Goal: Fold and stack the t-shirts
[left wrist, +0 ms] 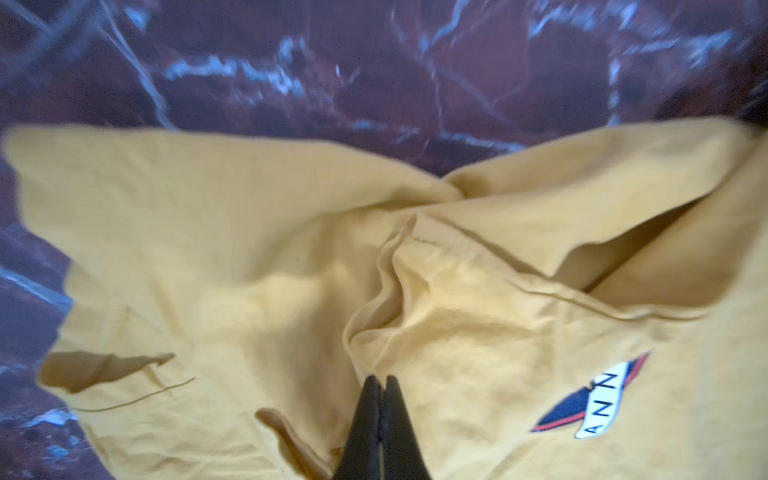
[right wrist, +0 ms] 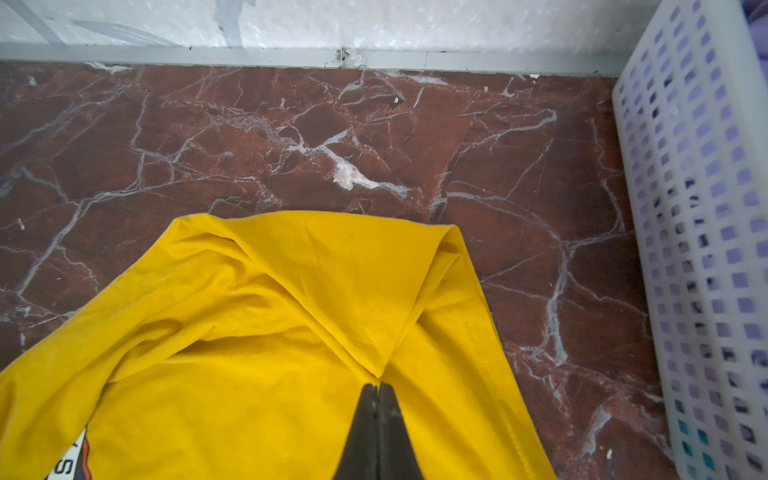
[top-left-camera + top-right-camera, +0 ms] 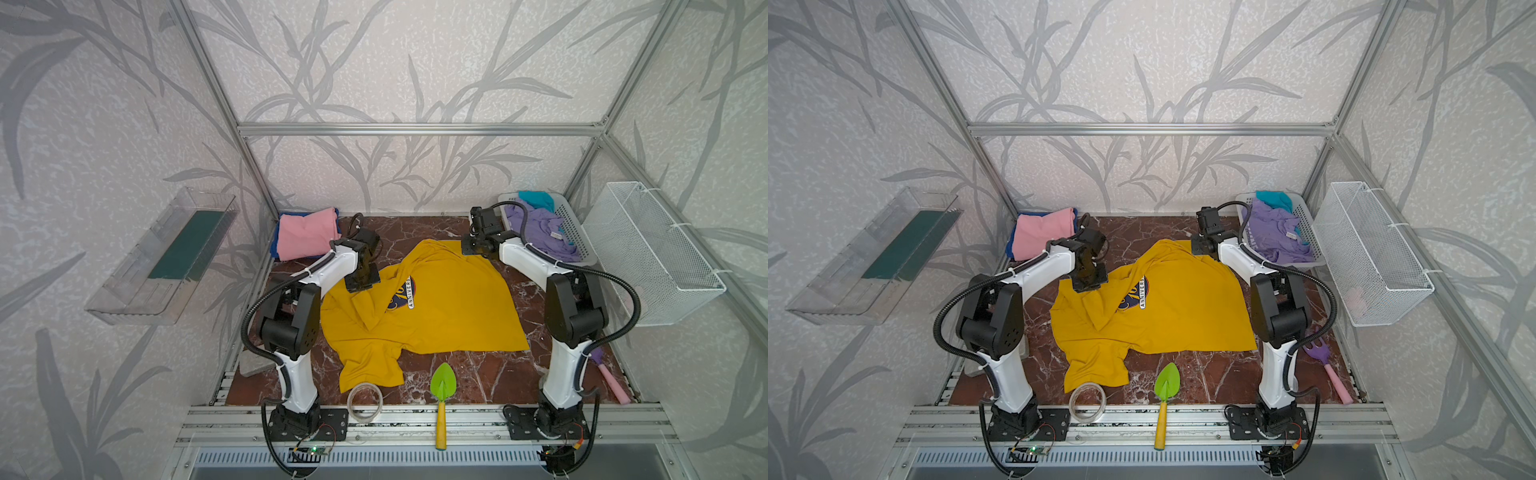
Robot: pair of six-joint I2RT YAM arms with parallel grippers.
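The mustard-yellow t-shirt (image 3: 449,316) (image 3: 1183,316) lies crumpled on the marble table, its dark blue oval print partly folded under. My left gripper (image 3: 361,289) (image 1: 380,378) is shut, and a raised ridge of the shirt (image 1: 249,249) near its left edge runs into the tips. My right gripper (image 3: 473,249) (image 2: 377,384) is shut on a folded corner of the shirt (image 2: 249,332) at its far edge. A pink t-shirt (image 3: 305,232) lies folded on a blue one (image 3: 274,245) at the back left. Lavender (image 3: 544,232) and teal (image 3: 536,199) t-shirts fill the white basket (image 3: 577,232).
A green trowel (image 3: 442,386) and a tape roll (image 3: 365,401) lie at the front edge. A purple and pink rake (image 3: 611,382) lies front right, a grey block (image 3: 255,361) front left. A wire basket (image 3: 652,253) and a clear tray (image 3: 162,257) hang on the side walls.
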